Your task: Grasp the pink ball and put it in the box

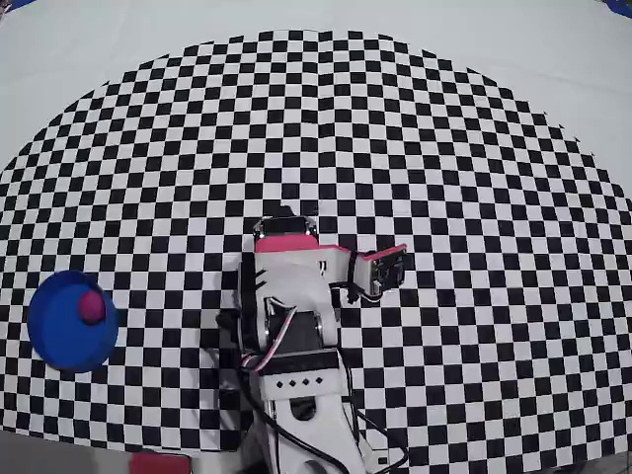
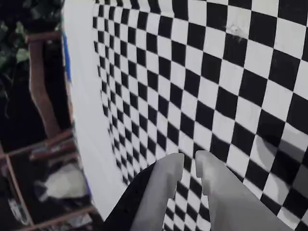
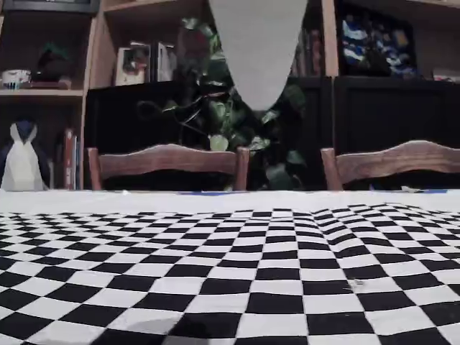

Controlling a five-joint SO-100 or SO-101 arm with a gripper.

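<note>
The gripper (image 2: 190,161) is empty, its two fingers pressed almost together with only a thin gap, hanging over bare checkered cloth (image 2: 231,96). In the overhead view the ball (image 1: 92,306) already sits inside the box (image 1: 59,331), toward its 2 o'clock rim. The box lies far out at about 9 o'clock from the arm (image 1: 291,316). The job looks done. Next, the arm only needs to stay clear and rest.
</note>
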